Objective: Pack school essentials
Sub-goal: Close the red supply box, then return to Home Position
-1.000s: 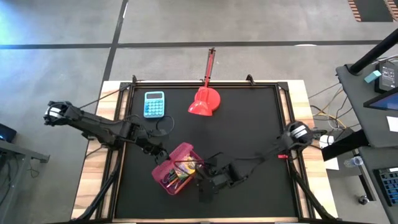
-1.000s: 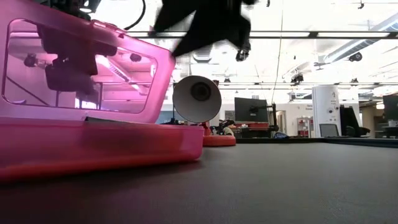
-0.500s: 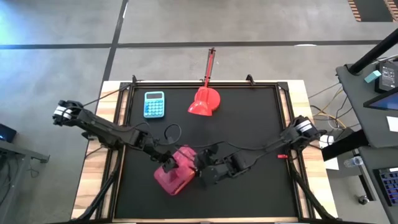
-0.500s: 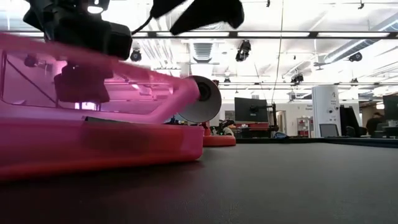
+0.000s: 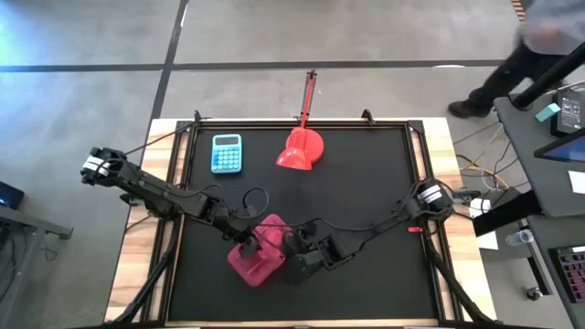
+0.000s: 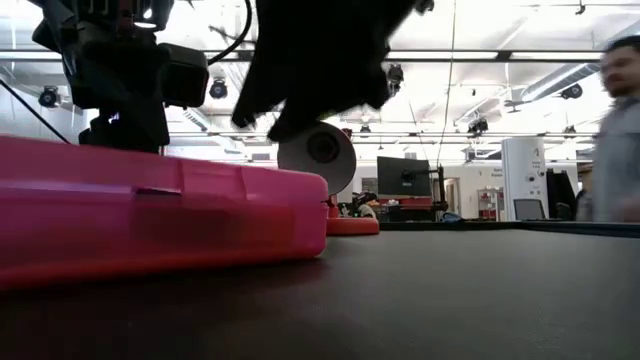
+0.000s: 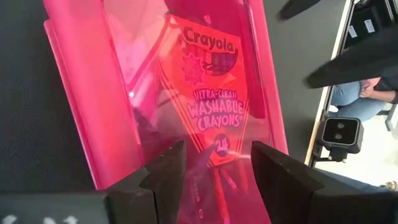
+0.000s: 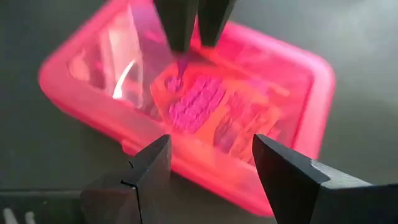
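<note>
Two grippers, left [image 5: 245, 245] and right [image 5: 297, 265], hover released over the case [image 5: 260, 251]; pressing unevenly could pop its lid.

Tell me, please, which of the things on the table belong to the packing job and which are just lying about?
Part of the job:
- pink case, lid down
- crayon box, seen through the lid
- left hand and right hand, both at the case

Lying about:
- blue calculator
- red desk lamp

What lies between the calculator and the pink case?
In the high view, only the left arm's cable loop and bare black mat lie between the calculator and the pink case.
</note>
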Controlling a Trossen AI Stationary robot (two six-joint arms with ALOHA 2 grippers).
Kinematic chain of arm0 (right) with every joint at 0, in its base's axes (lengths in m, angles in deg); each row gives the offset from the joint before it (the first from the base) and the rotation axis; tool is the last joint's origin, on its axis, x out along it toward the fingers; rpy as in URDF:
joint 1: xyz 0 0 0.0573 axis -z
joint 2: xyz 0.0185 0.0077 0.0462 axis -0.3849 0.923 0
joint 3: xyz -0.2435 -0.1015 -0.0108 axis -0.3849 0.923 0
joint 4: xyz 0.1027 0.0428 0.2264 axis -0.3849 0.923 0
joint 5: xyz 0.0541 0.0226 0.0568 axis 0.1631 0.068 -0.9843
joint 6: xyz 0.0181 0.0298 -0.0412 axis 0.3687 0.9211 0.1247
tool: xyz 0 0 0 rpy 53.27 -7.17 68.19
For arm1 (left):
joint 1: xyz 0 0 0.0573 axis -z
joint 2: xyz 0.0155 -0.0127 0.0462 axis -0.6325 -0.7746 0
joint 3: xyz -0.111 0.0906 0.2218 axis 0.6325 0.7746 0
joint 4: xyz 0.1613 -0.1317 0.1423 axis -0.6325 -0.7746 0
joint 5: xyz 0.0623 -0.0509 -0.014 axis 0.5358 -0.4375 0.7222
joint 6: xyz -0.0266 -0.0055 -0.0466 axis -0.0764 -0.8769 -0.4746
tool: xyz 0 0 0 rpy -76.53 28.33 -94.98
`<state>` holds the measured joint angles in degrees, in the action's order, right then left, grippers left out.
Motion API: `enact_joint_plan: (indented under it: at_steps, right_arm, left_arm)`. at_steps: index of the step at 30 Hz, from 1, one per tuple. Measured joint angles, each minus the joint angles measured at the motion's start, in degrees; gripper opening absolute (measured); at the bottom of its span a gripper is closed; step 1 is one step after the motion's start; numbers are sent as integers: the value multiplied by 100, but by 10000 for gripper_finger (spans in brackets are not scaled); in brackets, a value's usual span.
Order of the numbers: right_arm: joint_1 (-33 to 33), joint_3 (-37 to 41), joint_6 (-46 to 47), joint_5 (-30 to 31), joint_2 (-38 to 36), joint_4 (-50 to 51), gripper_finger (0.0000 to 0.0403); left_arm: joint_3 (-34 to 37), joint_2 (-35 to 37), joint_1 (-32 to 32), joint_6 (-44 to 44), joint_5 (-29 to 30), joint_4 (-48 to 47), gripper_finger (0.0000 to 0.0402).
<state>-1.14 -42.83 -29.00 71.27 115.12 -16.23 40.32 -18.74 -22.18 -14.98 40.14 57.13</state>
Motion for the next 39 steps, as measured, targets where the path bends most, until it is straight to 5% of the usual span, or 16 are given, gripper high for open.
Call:
enact_joint_plan:
  at_steps: [24,39]
  right_arm:
    - [-62,15,166,0,624,-166,217]
    - [-109,9,-450,-235,-284,58,217]
  left_arm:
    - [31,7,-7,35,107,-74,169]
    - [-60,1172,-6,727,286,-110,169]
